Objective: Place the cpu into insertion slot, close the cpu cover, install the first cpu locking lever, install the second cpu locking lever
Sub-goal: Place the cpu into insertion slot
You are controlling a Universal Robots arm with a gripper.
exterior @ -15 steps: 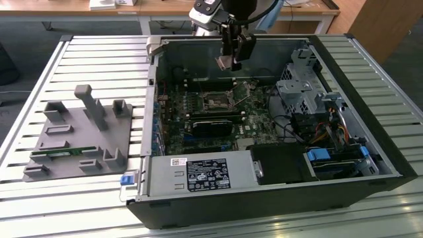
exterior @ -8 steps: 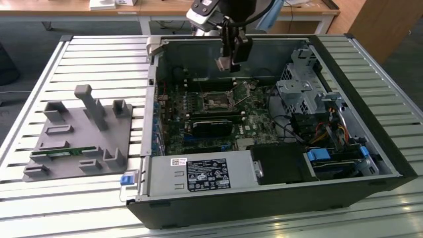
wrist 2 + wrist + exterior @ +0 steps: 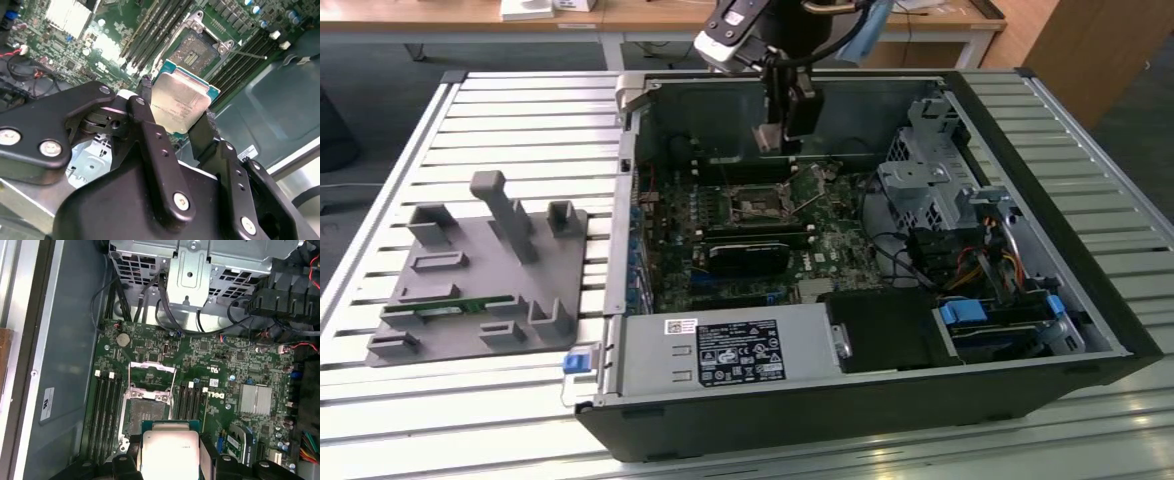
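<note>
My gripper [image 3: 777, 138] hangs inside the open computer case, above the motherboard [image 3: 834, 255]. It is shut on the cpu [image 3: 182, 102], a flat square chip with a silvery-beige top held by two opposite edges between the black fingers [image 3: 142, 107]. In the first wrist view the cpu [image 3: 170, 452] hovers just short of the insertion slot [image 3: 144, 412], whose dark centre is uncovered. The cpu cover [image 3: 151, 366], a thin silver frame, is swung open beyond the slot. The insertion slot [image 3: 196, 49] also lies past the chip in the second wrist view, and a thin lever rod [image 3: 247, 54] sticks out beside it.
Long black memory slots [image 3: 107, 415] flank the socket on both sides. A black card [image 3: 750, 250], a power supply [image 3: 720, 352] and a drive cage [image 3: 927, 190] with cables crowd the case. A grey parts fixture [image 3: 480, 270] sits on the slatted table at the exterior view's left.
</note>
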